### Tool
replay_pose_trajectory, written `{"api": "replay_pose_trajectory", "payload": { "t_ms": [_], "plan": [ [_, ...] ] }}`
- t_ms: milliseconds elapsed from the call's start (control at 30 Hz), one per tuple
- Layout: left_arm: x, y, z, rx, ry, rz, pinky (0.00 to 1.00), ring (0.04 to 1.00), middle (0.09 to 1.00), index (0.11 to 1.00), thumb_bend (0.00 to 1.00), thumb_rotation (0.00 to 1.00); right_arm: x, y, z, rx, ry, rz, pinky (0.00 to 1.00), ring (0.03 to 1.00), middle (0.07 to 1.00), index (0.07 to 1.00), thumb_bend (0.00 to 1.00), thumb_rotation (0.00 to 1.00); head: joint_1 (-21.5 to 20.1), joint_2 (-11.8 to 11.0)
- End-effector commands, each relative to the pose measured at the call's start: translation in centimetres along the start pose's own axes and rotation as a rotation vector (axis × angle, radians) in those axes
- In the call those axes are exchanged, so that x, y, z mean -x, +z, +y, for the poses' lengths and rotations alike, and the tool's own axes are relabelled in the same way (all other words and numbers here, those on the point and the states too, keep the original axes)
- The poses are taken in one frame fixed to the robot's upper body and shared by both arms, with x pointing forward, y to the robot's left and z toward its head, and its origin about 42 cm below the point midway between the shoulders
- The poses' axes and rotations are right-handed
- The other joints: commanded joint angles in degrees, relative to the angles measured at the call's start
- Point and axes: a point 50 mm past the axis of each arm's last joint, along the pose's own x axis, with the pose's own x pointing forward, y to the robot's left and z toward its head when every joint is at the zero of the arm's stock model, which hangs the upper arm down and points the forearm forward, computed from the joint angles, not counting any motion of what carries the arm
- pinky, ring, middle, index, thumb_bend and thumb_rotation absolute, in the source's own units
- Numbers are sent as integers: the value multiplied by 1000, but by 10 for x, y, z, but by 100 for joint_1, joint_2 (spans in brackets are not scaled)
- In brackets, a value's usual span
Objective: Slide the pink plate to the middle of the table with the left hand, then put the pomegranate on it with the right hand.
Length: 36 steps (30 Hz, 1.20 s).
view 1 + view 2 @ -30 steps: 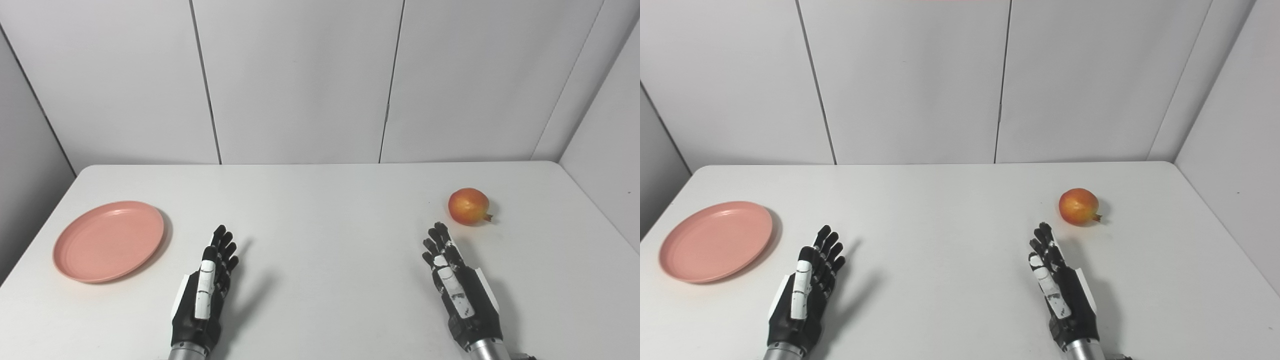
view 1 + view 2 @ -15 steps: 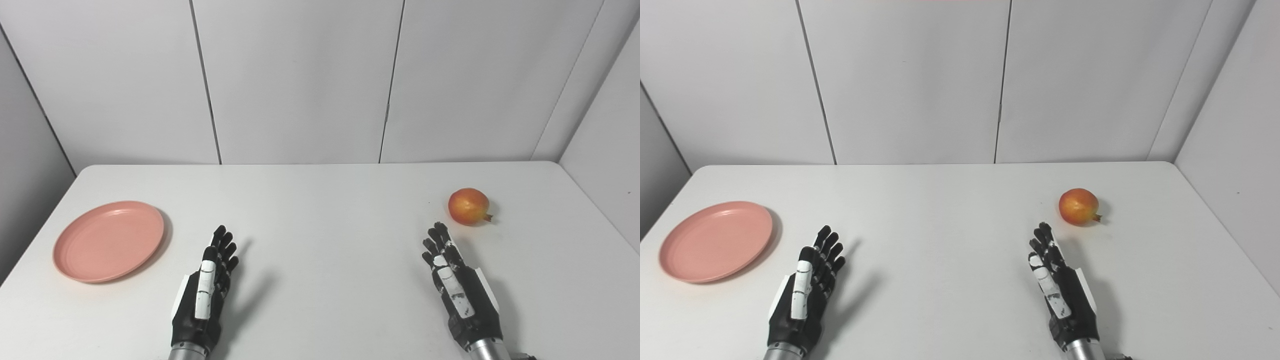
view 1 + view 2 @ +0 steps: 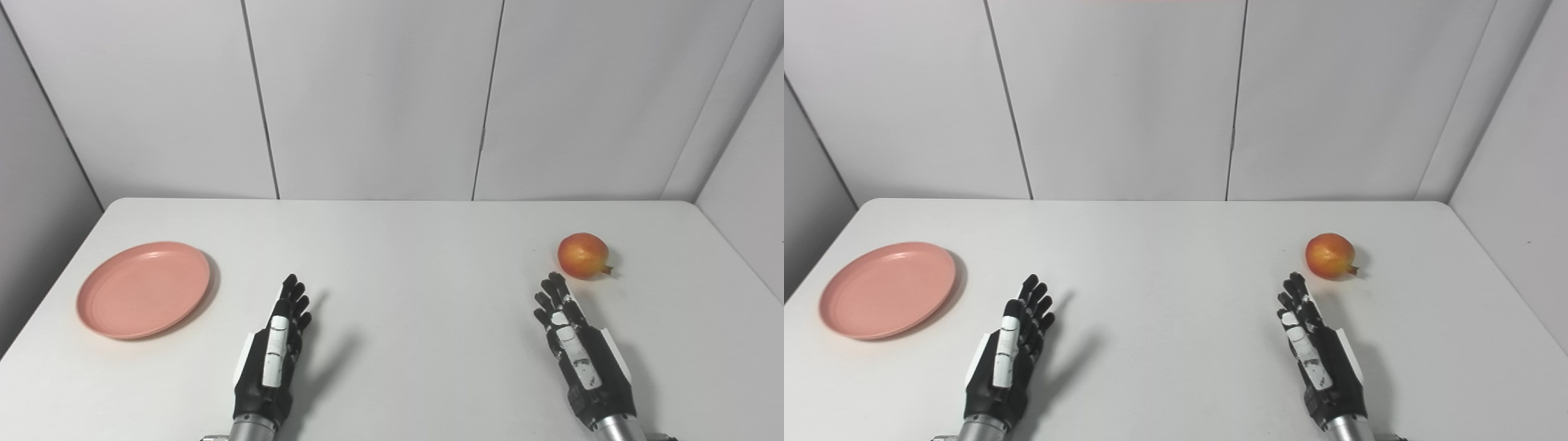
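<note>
**Plate and pomegranate lie apart on white counter**

The pink plate [image 3: 144, 289] sits empty at the counter's [image 3: 416, 245] left side, well apart from the pomegranate [image 3: 582, 255] far to its right. The left hand [image 3: 274, 359] rests right of the plate, fingers [image 3: 295, 298] extended, holding nothing. The right hand [image 3: 579, 358], equally empty and outstretched, reaches just short of the fruit.
</note>
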Motion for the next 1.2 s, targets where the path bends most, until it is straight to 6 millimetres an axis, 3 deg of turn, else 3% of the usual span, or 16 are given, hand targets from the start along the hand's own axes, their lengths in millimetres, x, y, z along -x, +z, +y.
{"api": "replay_pose_trajectory", "payload": {
  "t_ms": [0, 500, 1167],
  "plan": [
    [3, 5, -12, 26, 22, -48, 1000, 1000, 1000, 1000, 704, 951, 8, -6, -11, 5, -6, -14, 1000, 1000, 1000, 1000, 832, 742, 128, -17],
    [-1, -6, -31, 63, 23, -38, 1000, 1000, 1000, 1000, 668, 936, 10, -15, -33, -17, -10, 3, 1000, 1000, 1000, 990, 858, 722, 753, -402],
    [0, -13, -28, 66, 20, -43, 1000, 1000, 1000, 1000, 647, 943, 11, -22, -30, -7, -5, 4, 1000, 1000, 1000, 1000, 842, 730, 660, -571]
  ]
}}
